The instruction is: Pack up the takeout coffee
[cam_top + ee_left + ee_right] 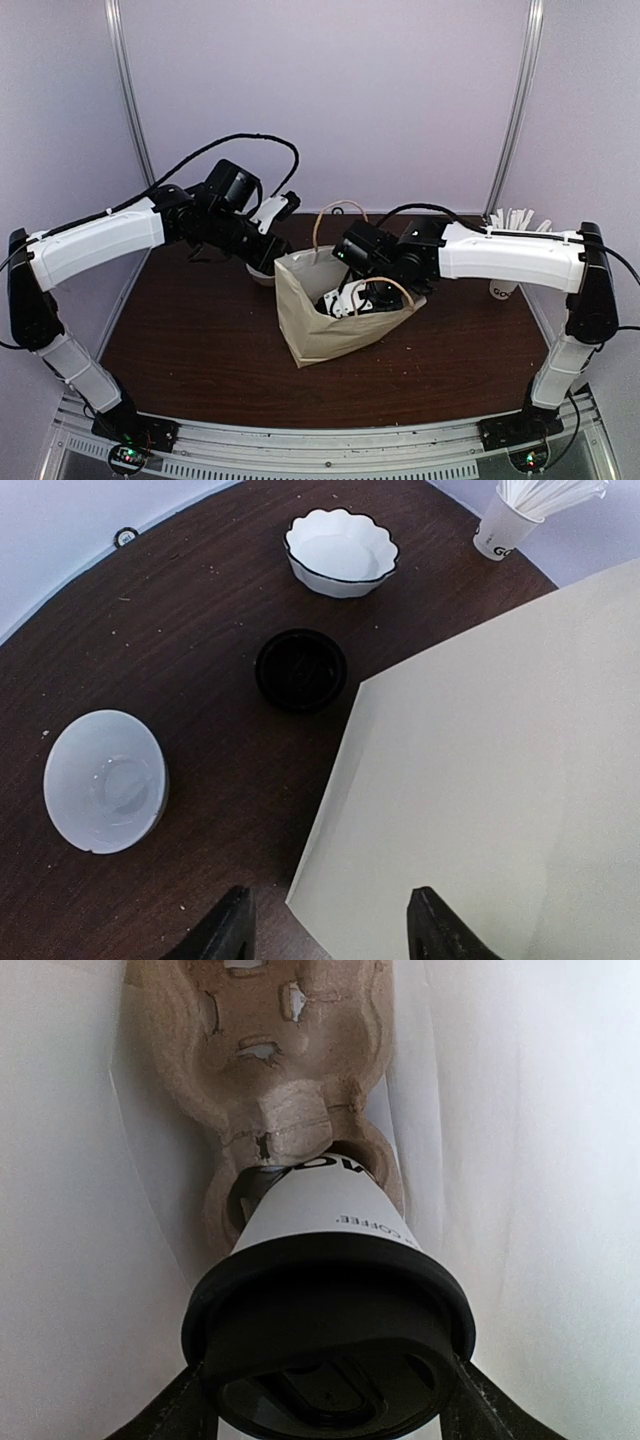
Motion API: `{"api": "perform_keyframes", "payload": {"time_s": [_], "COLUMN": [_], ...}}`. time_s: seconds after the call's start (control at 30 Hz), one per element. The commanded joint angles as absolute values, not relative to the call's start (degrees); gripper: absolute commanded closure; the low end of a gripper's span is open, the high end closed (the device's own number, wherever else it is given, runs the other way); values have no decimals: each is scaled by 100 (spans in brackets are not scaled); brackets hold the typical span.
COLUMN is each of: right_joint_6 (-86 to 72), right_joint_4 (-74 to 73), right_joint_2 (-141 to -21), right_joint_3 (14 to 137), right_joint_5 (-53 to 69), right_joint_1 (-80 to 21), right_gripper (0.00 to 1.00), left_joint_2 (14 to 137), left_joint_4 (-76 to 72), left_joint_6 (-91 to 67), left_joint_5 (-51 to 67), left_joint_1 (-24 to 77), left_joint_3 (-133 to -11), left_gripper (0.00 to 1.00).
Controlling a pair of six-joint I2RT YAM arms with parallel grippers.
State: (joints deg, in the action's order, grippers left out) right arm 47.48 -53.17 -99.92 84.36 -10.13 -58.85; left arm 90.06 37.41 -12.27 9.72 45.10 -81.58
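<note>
Black lid [325, 1310], clamped in the right pincer [325, 1405], caps the coffee cup [320, 1210], base at the pulp carrier's [265, 1050] nearest ring. Seat it squarely before releasing. Left pincer [328, 925] gapes idle.

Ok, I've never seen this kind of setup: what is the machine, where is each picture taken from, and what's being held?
It is two robot arms bolted at the near edge of a table. One picture looks down from above; the other two come from cameras on each wrist. On it stand a paper bag, a scalloped white bowl, a plain white bowl, a round black item and a cup of white sticks. The right pincer, inside the bag, grips the coffee cup at its black lid, its base at a pulp cup carrier. The left pincer is open and empty.
</note>
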Motion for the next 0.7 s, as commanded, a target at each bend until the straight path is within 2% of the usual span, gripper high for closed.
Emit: {"api": "perform_keyframes", "payload": {"time_s": [0.0, 0.3, 0.67], "right_joint_6": [4535, 4483, 4288], "right_joint_4": [-6323, -7090, -7673], "right_joint_2": [-10368, -11151, -11371], "right_joint_3": [8515, 9339, 9705], "right_joint_5": [-338, 424, 909], "right_joint_1": [-5781, -5521, -5520], "right_gripper": [33, 33, 33], "left_joint_2": [8742, 8489, 8467], "left_joint_4": [3668, 3847, 3959], "left_joint_6": [-1120, -885, -793], "left_joint_5": [833, 628, 717], "left_joint_1": [4474, 4280, 4179], "left_joint_3": [-7988, -8055, -8206], "left_gripper": [45, 45, 44]}}
